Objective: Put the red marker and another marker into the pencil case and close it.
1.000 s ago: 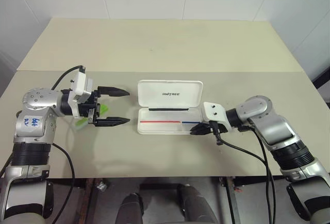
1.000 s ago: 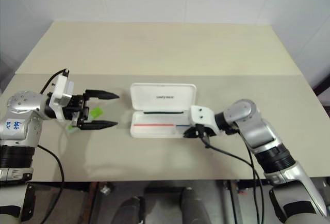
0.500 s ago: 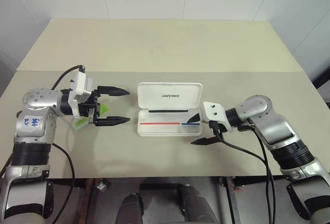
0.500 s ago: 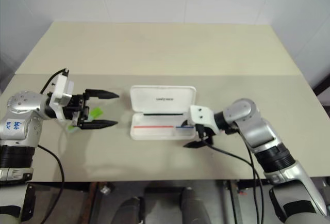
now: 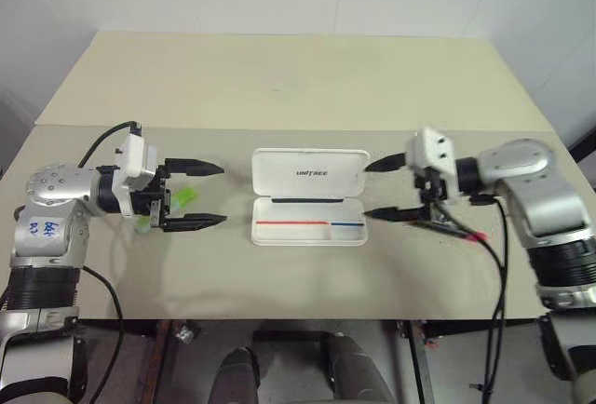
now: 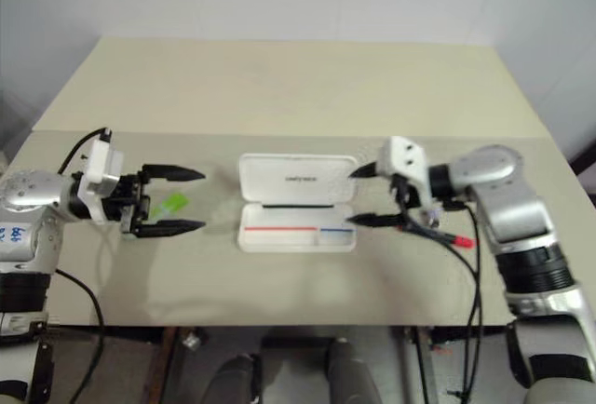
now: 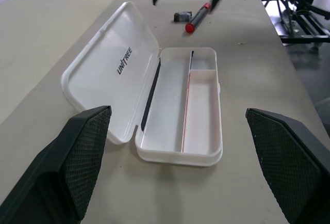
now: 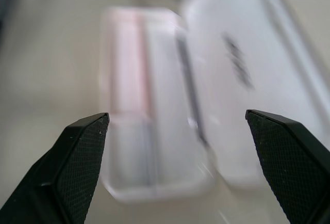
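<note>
White hard-shell pencil case with rounded corners lying open in the middle of the beige bench, lid folded back flat with the dark lettering showing, tray toward the robot with thin red and blue lines inside. Tray empty: no marker in it yet.

Slim red marker, black barrel with red cap end, lying on the bench to the right of the case, near it but apart, under and just behind the right hand. Small dark object next to it, too small to identify. Chunky pale-green marker lying on the bench to the left of the case, between and below the fingers of the left hand.

Both hands spread wide and gripping nothing. Left hand hovering level, pointing toward the case; right hand raised beside the right end of the case, pointing at it.

Risks, as judgement: red marker sitting partly below the right wrist and its cable, so easy to nudge or roll away when reaching back for it. Cable could also drag it. Green marker could be pushed aside by a low finger. Light case could slide or the lid flip if bumped during dropping in or closing.
</note>
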{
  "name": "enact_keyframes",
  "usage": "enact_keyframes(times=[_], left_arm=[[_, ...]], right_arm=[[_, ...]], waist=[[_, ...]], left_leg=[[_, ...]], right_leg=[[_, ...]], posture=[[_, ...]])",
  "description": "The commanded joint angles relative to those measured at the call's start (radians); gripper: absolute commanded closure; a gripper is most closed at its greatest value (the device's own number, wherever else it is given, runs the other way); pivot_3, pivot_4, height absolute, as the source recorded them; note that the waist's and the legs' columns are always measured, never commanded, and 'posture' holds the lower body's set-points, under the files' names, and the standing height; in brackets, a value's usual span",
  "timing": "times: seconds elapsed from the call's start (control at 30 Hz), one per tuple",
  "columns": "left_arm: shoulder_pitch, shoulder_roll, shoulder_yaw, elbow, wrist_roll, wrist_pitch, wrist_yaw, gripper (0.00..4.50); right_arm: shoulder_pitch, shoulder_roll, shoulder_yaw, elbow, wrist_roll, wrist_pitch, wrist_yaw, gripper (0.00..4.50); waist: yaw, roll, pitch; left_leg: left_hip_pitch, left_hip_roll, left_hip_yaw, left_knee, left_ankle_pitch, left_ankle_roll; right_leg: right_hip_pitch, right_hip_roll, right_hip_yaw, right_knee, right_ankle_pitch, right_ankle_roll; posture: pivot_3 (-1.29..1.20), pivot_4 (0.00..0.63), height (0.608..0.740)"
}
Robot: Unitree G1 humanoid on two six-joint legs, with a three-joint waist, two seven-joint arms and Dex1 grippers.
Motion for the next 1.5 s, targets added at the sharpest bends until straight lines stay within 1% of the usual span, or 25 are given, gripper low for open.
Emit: enact_keyframes(times=[0.03,0.13,0.23,0.4,0.5,0.67,0.87,1.1,1.17,1.27,1.3,1.5], left_arm=[[0.002,-0.002,0.009,-0.058,-0.025,0.007,0.008,0.00],[-0.014,-0.025,-0.010,-0.058,-0.024,0.008,0.013,0.00],[-0.032,-0.040,-0.021,-0.052,-0.020,0.007,0.010,0.00],[-0.053,-0.052,-0.035,-0.032,-0.015,0.000,0.002,0.00],[-0.059,-0.057,-0.041,-0.024,-0.014,-0.004,0.000,0.00],[-0.062,-0.056,-0.041,-0.022,-0.015,-0.002,-0.004,0.00],[-0.068,-0.059,-0.045,-0.015,-0.012,-0.002,-0.007,0.00],[-0.075,-0.062,-0.050,-0.012,-0.012,-0.002,-0.010,0.00],[-0.078,-0.060,-0.050,-0.011,-0.012,-0.001,-0.010,0.00],[-0.079,-0.055,-0.048,-0.013,-0.012,0.001,-0.009,0.00],[-0.079,-0.054,-0.047,-0.015,-0.012,0.002,-0.009,0.00],[-0.068,-0.043,-0.036,-0.032,-0.016,0.006,-0.003,0.00]], right_arm=[[0.000,-0.083,-0.057,0.092,-0.024,-0.041,-0.001,0.02],[0.015,-0.155,-0.050,0.198,-0.062,-0.083,0.016,0.02],[0.051,-0.201,-0.042,0.230,-0.077,-0.117,0.042,0.02],[0.142,-0.235,-0.057,0.127,-0.042,-0.031,0.074,0.02],[0.206,-0.247,-0.081,0.056,-0.022,0.021,0.060,0.02],[0.286,-0.298,-0.089,0.018,-0.052,0.065,0.022,0.02],[0.302,-0.329,-0.069,0.040,-0.083,0.099,-0.022,0.02],[0.270,-0.303,-0.029,0.043,-0.102,0.121,-0.032,0.02],[0.255,-0.293,-0.012,0.044,-0.109,0.126,-0.032,0.40],[0.228,-0.280,0.016,0.052,-0.119,0.140,-0.023,1.29],[0.221,-0.278,0.026,0.058,-0.124,0.142,-0.018,1.72],[0.186,-0.257,0.059,0.085,-0.146,0.120,-0.014,3.83]], waist=[[0.003,0.000,0.000],[0.008,0.000,0.000],[0.011,0.000,0.000],[0.005,0.001,0.001],[0.005,0.001,0.001],[0.013,0.001,0.001],[0.013,0.001,0.001],[0.012,0.001,0.001],[0.012,0.001,0.001],[0.011,0.001,0.001],[0.012,0.001,0.001],[0.013,0.001,0.001]], left_leg=[[0.000,0.000,0.000,0.000,0.000,0.000],[0.000,0.000,0.001,0.000,0.000,0.000],[0.000,0.000,0.001,0.000,0.000,0.000],[0.001,0.000,0.002,0.000,0.000,0.000],[0.001,0.000,0.001,0.000,0.000,0.000],[0.001,0.000,0.002,0.002,0.000,0.000],[0.001,0.000,0.002,0.002,0.000,0.000],[0.001,0.000,0.002,0.001,0.000,0.000],[0.001,0.000,0.002,0.001,0.000,0.000],[0.001,0.000,0.002,0.002,0.000,0.000],[0.001,0.000,0.002,0.001,0.000,0.000],[0.000,0.000,0.002,0.001,0.000,0.000]], right_leg=[[0.000,0.000,0.000,0.000,0.000,0.000],[0.000,0.000,0.000,-0.001,0.000,0.000],[0.000,0.000,0.000,-0.001,0.000,0.000],[0.000,0.000,0.001,-0.001,0.000,0.000],[0.000,0.000,0.001,0.000,0.000,0.000],[0.000,0.000,0.001,0.000,0.000,0.001],[0.000,0.000,0.001,-0.001,0.000,0.000],[0.000,0.000,0.001,-0.001,0.000,0.000],[0.000,0.000,0.001,-0.001,0.000,0.000],[0.000,0.000,0.001,-0.001,0.000,0.000],[0.000,0.000,0.001,-0.001,0.000,0.000],[0.000,0.000,0.001,-0.001,0.000,0.000]], posture=[[0.00,0.150,0.740],[0.00,0.150,0.740],[0.00,0.150,0.740],[0.00,0.150,0.740],[0.00,0.150,0.740],[0.00,0.150,0.740],[0.00,0.150,0.740],[0.00,0.150,0.740],[0.00,0.150,0.740],[0.00,0.150,0.740],[0.00,0.150,0.740],[0.00,0.150,0.740]])
